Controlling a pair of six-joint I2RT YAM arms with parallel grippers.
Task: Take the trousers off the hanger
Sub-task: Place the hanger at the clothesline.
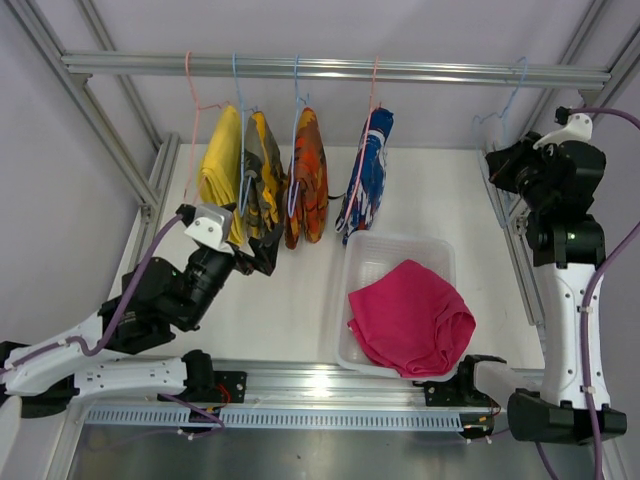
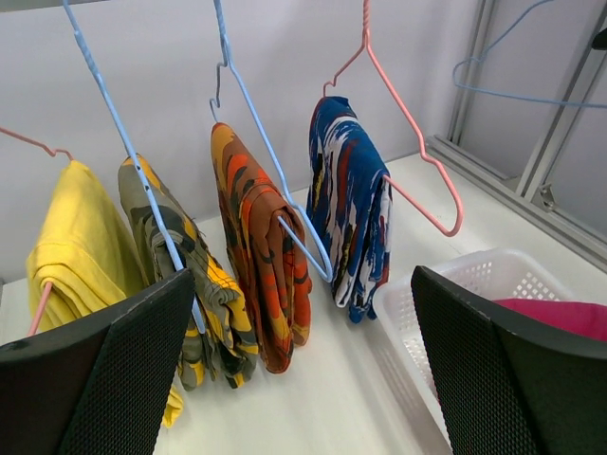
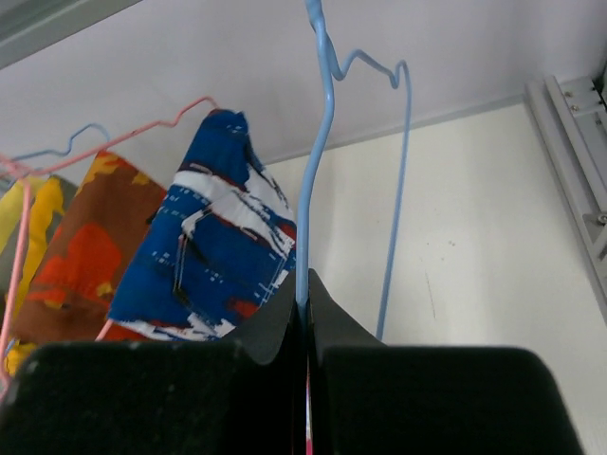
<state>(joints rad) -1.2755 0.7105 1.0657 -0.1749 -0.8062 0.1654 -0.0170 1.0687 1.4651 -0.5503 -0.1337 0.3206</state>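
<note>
One pink trousers [image 1: 412, 315] occupies basket [image 1: 386, 246]; left end effector [image 2: 303, 280] gapes empty, right end effector [image 3: 305, 303] clamps hanger [image 3: 303, 256].

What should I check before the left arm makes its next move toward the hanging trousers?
1. Left gripper open: ok.
2. Right gripper shut on empty blue hanger: ok.
3. Pink trousers lie in the basket: ok.
4. Every pair taken down: not ok; yellow trousers, olive trousers, orange trousers and blue patterned trousers hang.
5. Which pair the left gripper targets: cannot tell.
</note>
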